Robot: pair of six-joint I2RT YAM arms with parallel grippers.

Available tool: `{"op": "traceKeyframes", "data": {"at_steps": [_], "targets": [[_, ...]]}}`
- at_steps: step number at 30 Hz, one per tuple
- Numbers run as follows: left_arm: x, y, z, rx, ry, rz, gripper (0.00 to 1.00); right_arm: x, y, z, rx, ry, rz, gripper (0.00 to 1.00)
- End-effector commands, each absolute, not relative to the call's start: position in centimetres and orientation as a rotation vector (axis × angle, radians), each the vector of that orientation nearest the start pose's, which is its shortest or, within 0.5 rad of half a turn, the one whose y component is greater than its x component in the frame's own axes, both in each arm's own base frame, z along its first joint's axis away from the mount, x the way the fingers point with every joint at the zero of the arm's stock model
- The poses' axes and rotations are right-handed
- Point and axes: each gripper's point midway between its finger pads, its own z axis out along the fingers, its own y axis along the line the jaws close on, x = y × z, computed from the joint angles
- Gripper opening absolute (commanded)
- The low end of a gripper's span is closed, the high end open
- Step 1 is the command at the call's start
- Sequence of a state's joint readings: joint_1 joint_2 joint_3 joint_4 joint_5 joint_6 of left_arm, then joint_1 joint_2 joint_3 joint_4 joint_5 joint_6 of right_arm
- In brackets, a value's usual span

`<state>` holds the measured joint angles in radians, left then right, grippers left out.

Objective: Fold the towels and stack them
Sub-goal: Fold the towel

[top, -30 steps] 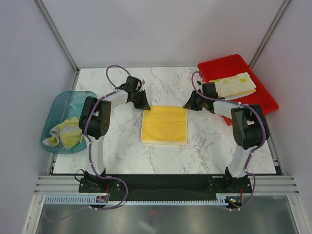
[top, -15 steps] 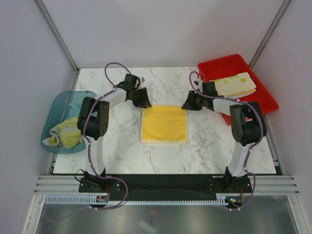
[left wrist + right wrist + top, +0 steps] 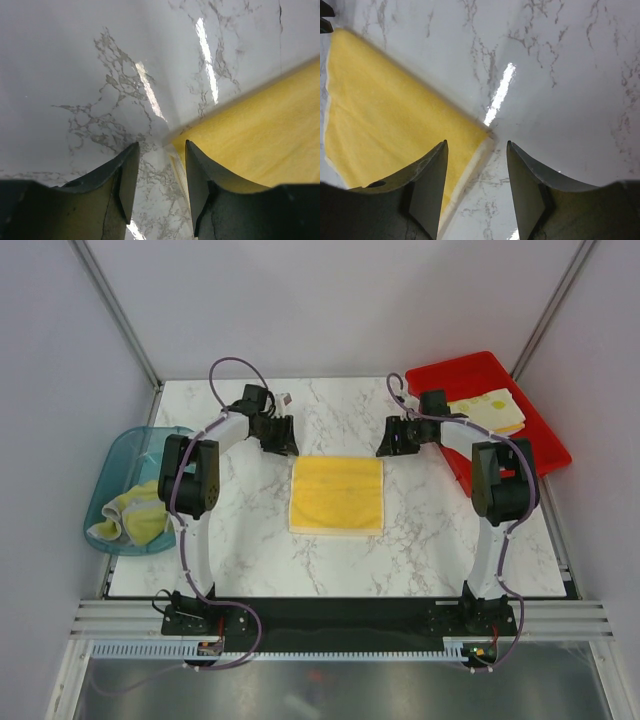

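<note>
A folded yellow towel [image 3: 337,495] lies flat at the middle of the marble table. My left gripper [image 3: 281,444] hovers just past its far left corner [image 3: 176,145], open, with that corner showing between the fingers. My right gripper [image 3: 387,447] hovers by the far right corner [image 3: 482,134], open and empty too. A folded white towel with yellow-green print [image 3: 487,412] rests in the red tray [image 3: 520,445]. A crumpled yellow and pale towel [image 3: 133,517] sits in the teal tub [image 3: 130,450].
The red tray stands at the back right corner and the teal tub hangs off the table's left edge. Bare marble [image 3: 330,560] lies in front of the yellow towel. Grey walls close in the back and both sides.
Both grippers opened, let go of the yellow towel's far corners and drew back and outward. The towel stays folded on the table.
</note>
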<state>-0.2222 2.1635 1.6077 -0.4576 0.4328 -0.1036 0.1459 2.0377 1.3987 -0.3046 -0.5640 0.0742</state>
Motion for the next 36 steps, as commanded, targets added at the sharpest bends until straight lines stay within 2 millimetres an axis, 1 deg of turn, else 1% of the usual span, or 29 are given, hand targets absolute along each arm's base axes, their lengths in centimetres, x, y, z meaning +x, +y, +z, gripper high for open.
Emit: {"op": "traceKeyframes", "data": {"at_steps": [1, 2, 3, 4, 5, 7, 8, 11, 14, 18, 19, 21, 23, 24, 25, 27, 28, 29, 30, 31, 32, 33, 34, 36], "targets": [[45.8, -19.4, 3.0, 0.503, 2.551, -0.739, 0.50, 44.9, 15.4, 4.1, -0.407, 2.472, 0.848, 0.58], [45.9, -19.5, 3.1, 0.513, 2.542, -0.750, 0.50, 44.7, 15.3, 3.5, -0.414, 2.489, 0.864, 0.58], [45.9, -19.6, 2.9, 0.518, 2.543, -0.761, 0.50, 44.8, 15.3, 3.4, -0.413, 2.485, 0.881, 0.58], [45.7, -19.9, 2.5, 0.539, 2.545, -0.786, 0.50, 44.5, 15.8, 3.4, -0.432, 2.478, 0.923, 0.57], [46.0, -19.9, 2.7, 0.545, 2.543, -0.783, 0.46, 44.2, 16.0, 2.9, -0.438, 2.486, 0.954, 0.56], [46.0, -19.8, 2.6, 0.556, 2.549, -0.779, 0.45, 44.1, 16.4, 3.0, -0.465, 2.468, 0.999, 0.53], [46.1, -19.9, 2.8, 0.560, 2.541, -0.784, 0.42, 44.1, 16.4, 2.7, -0.469, 2.471, 1.003, 0.52], [45.8, -19.9, 2.6, 0.578, 2.541, -0.798, 0.40, 43.7, 16.5, 2.1, -0.484, 2.484, 1.020, 0.50], [45.4, -20.0, 2.5, 0.608, 2.546, -0.809, 0.39, 43.2, 17.0, 2.1, -0.509, 2.473, 1.093, 0.48], [45.3, -20.0, 2.6, 0.636, 2.543, -0.812, 0.39, 43.2, 16.9, 1.7, -0.516, 2.485, 1.086, 0.46], [45.2, -20.1, 2.6, 0.646, 2.538, -0.827, 0.38, 43.2, 17.0, 1.8, -0.515, 2.487, 1.089, 0.42], [45.2, -20.1, 2.7, 0.656, 2.534, -0.834, 0.37, 43.1, 16.9, 1.5, -0.514, 2.494, 1.091, 0.40], [45.3, -20.1, 2.7, 0.659, 2.535, -0.834, 0.33, 43.1, 16.9, 1.4, -0.515, 2.498, 1.084, 0.35], [45.1, -20.1, 2.6, 0.664, 2.548, -0.833, 0.31, 43.2, 16.8, 1.4, -0.515, 2.500, 1.075, 0.33], [45.1, -20.0, 2.4, 0.667, 2.551, -0.825, 0.30, 43.3, 16.7, 1.3, -0.511, 2.502, 1.067, 0.27], [45.1, -19.9, 2.4, 0.670, 2.554, -0.822, 0.19, 43.6, 16.8, 1.4, -0.508, 2.499, 1.069, 0.22], [45.1, -19.9, 2.3, 0.670, 2.556, -0.826, 0.13, 43.7, 16.8, 1.4, -0.508, 2.499, 1.064, 0.17], [45.4, -20.1, 2.7, 0.674, 2.544, -0.828, 0.03, 43.8, 16.7, 1.3, -0.508, 2.498, 1.059, 0.12], [45.5, -20.1, 2.8, 0.669, 2.544, -0.827, 0.02, 43.8, 16.6, 1.3, -0.508, 2.500, 1.050, 0.08], [45.9, -20.1, 3.1, 0.669, 2.533, -0.818, 0.02, 44.0, 16.4, 1.3, -0.508, 2.502, 1.028, 0.00], [46.0, -20.2, 3.4, 0.670, 2.526, -0.818, 0.02, 44.3, 16.5, 1.8, -0.517, 2.480, 1.015, 0.00], [46.3, -20.2, 3.8, 0.664, 2.519, -0.812, 0.02, 44.2, 16.4, 1.9, -0.516, 2.476, 1.009, 0.00], [46.9, -20.1, 4.4, 0.656, 2.505, -0.790, 0.02, 44.9, 16.4, 2.9, -0.524, 2.433, 0.991, 0.00], [47.4, -20.0, 5.2, 0.647, 2.491, -0.769, 0.02, 45.1, 16.6, 3.5, -0.519, 2.406, 0.989, 0.00]]}}
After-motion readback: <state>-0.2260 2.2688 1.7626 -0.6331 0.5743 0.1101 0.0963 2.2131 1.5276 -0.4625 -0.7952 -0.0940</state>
